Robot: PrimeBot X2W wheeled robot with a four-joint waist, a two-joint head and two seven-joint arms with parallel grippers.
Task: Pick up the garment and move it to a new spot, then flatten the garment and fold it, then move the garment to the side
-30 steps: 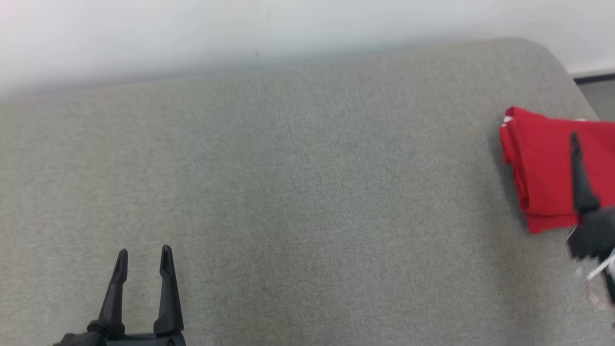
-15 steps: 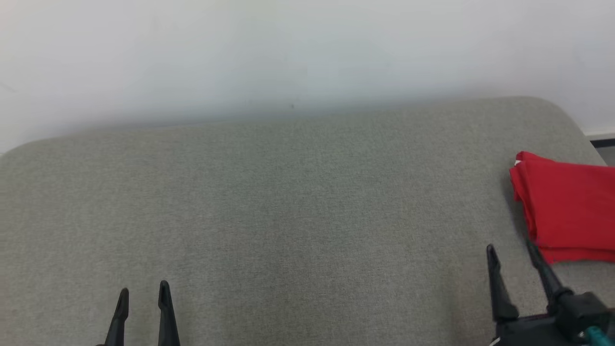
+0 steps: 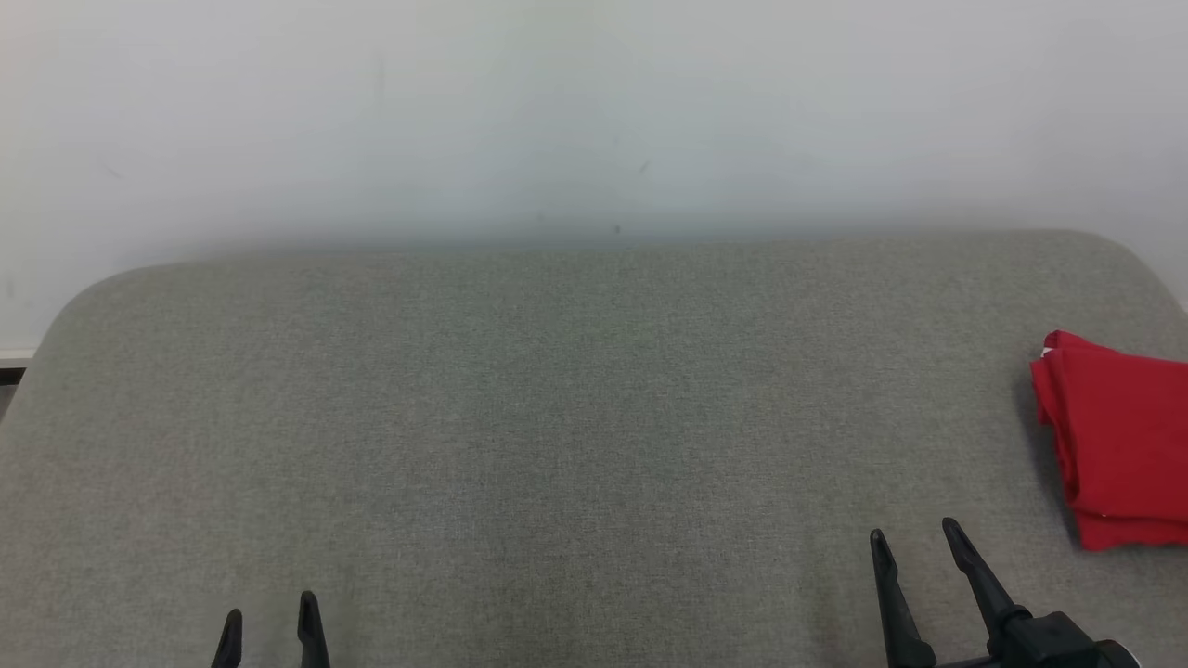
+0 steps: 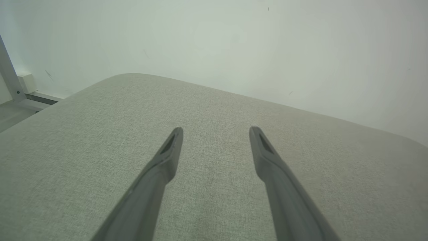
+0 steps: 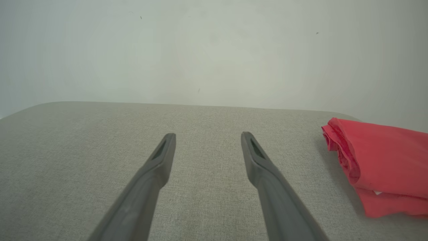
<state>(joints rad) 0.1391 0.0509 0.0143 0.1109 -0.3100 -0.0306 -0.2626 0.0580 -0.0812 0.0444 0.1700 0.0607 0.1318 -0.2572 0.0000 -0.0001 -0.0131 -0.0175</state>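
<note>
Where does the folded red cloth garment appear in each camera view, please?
Head view: far right edge, folded red cloth garment on the grey fabric cushion, right of the right gripper.
Left wrist view: cushion meeting the white wall.
Right wrist view: garment at right, beside the fingers.
Shared landmark: cushion's far edge against the wall.

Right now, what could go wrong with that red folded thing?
The folded red garment lies close to the right end of the grey surface, so a nudge might tip it off. Its layers look bunched along one side, so the fold might slump open. The open right tool nearby could snag it.
</note>
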